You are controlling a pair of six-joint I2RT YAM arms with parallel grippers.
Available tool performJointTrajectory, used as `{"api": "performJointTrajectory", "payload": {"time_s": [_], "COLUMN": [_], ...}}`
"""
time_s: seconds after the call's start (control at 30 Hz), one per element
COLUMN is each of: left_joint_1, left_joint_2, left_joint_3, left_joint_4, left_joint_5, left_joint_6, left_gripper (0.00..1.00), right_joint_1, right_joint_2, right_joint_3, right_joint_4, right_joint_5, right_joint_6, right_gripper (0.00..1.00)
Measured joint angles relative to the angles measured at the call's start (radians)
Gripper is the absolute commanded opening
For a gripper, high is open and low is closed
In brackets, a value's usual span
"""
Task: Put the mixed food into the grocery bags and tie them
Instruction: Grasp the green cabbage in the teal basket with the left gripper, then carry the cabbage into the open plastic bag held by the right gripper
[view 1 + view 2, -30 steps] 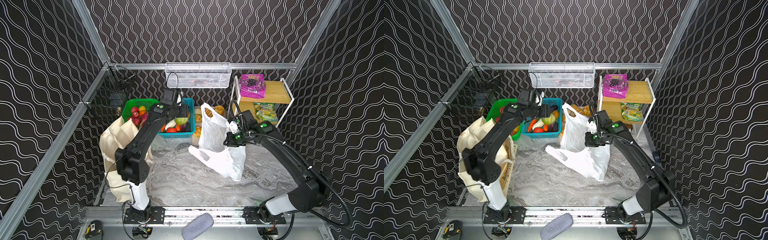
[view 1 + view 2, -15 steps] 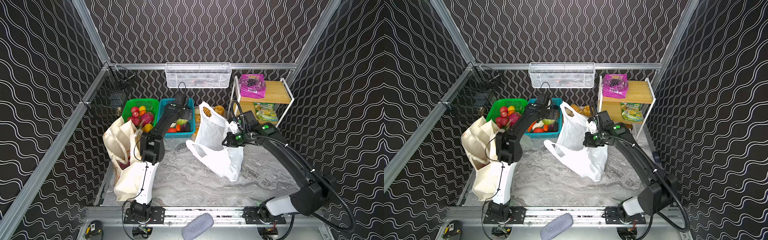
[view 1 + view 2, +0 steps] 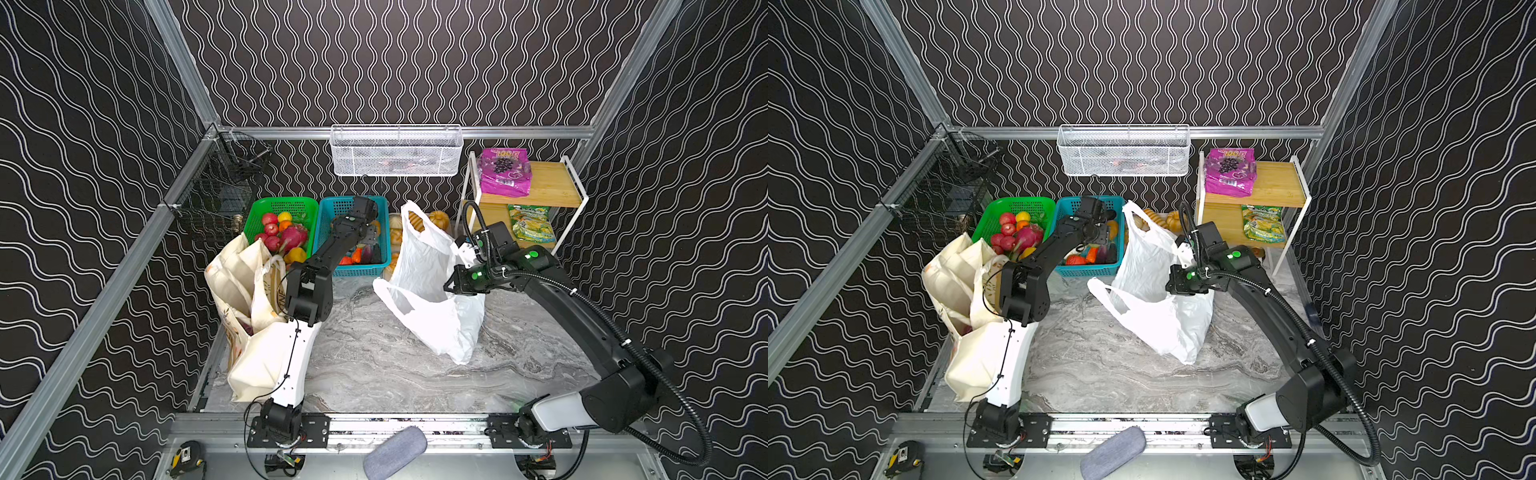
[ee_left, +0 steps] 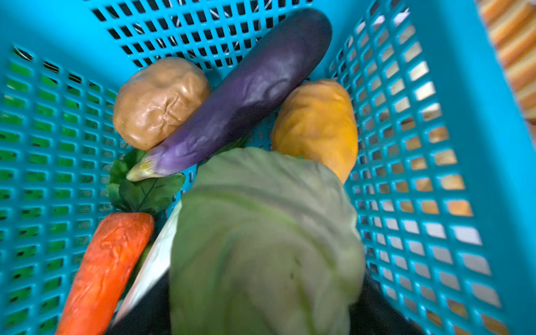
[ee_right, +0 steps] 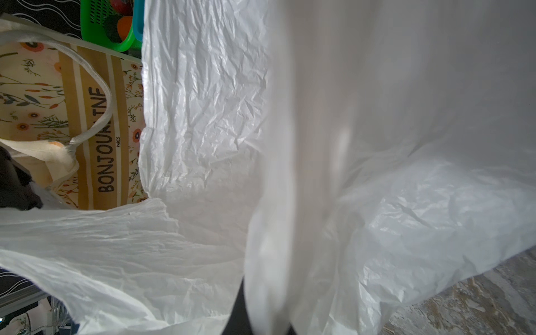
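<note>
The step in hand looks like lifting the green cabbage (image 4: 266,237) from the teal basket (image 4: 420,145) into the white carrier bag (image 3: 428,307), and doing it well starts with the bag: the right tool (image 3: 453,286) is clamped tight on its rim, holding the mouth open above the bench (image 3: 374,374), and ought to hold level so the film does not sag shut. The left tool (image 3: 369,239) is down inside the basket with the cabbage filling the space before its wrist camera; dark jaws show on either side, but whether they press it yet I cannot tell. The cabbage is round and bulky, so a grip across its widest part, a straight lift clear of the basket wall and a low release into the bag seem wise. Of the containers, the cream canvas tote (image 3: 237,282) stands at the bench's left edge, contents hidden; the carrier bag looks empty in the right wrist view; the wooden shelf (image 3: 552,187) carries a purple grape-print packet (image 3: 504,172) above a green packet (image 3: 531,222); the teal basket holds the cabbage, a purple aubergine (image 4: 240,101), a carrot (image 4: 107,266), a white radish (image 4: 153,261), a brown potato (image 4: 159,98) and an orange-yellow vegetable (image 4: 316,124); the green basket (image 3: 286,205) holds red and yellow fruit (image 3: 291,237).
</note>
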Motion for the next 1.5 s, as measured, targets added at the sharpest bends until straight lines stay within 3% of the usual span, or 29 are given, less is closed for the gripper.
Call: {"api": "performJointTrajectory", "payload": {"time_s": [0.1,0.2,0.4,0.8,0.9,1.03,1.17,1.3,1.33,1.4,1.47,1.5], "left_joint_1": [0.000,-0.005,-0.021,-0.137,-0.183,-0.264,-0.328,-0.362,-0.368,-0.381,-0.389,-0.390], "left_joint_2": [-0.034,-0.146,-0.514,-1.093,-1.102,-1.012,-0.915,-0.849,-0.839,-0.828,-0.831,-0.841], "left_joint_3": [-0.037,-0.152,-0.366,-0.856,-0.870,-0.844,-0.788,-0.735,-0.724,-0.702,-0.690,-0.690], "left_joint_4": [0.007,0.020,0.078,0.243,0.260,0.206,0.127,0.087,0.078,0.063,0.049,0.048], "left_joint_5": [0.029,0.075,0.204,0.592,0.658,0.748,0.709,0.672,0.668,0.659,0.653,0.645], "left_joint_6": [0.003,0.002,-0.034,-0.067,-0.066,-0.058,-0.055,-0.050,-0.042,-0.027,-0.008,-0.001], "left_gripper": [0.34,0.33,0.32,0.25,0.25,0.27,0.31,0.51,0.62,0.72,0.96,0.99], "right_joint_1": [0.000,0.000,0.000,0.000,0.000,0.000,0.000,0.000,0.000,0.000,-0.003,-0.002], "right_joint_2": [-0.014,-0.020,-0.014,0.003,0.000,-0.015,-0.036,-0.051,-0.055,-0.068,-0.086,-0.096], "right_joint_3": [-0.010,-0.032,-0.065,-0.072,-0.078,-0.079,-0.082,-0.098,-0.103,-0.117,-0.135,-0.145], "right_joint_4": [0.007,0.014,0.041,0.098,0.109,0.113,0.126,0.132,0.133,0.139,0.149,0.162], "right_joint_5": [0.002,0.014,0.037,0.063,0.058,0.041,0.017,0.003,-0.001,-0.001,-0.008,-0.014], "right_joint_6": [0.003,0.002,0.003,0.011,0.023,0.024,0.022,0.021,0.021,0.021,0.021,0.021], "right_gripper": [0.00,0.00,0.00,0.00,0.00,0.00,0.00,0.00,0.00,0.00,0.00,0.00]}}
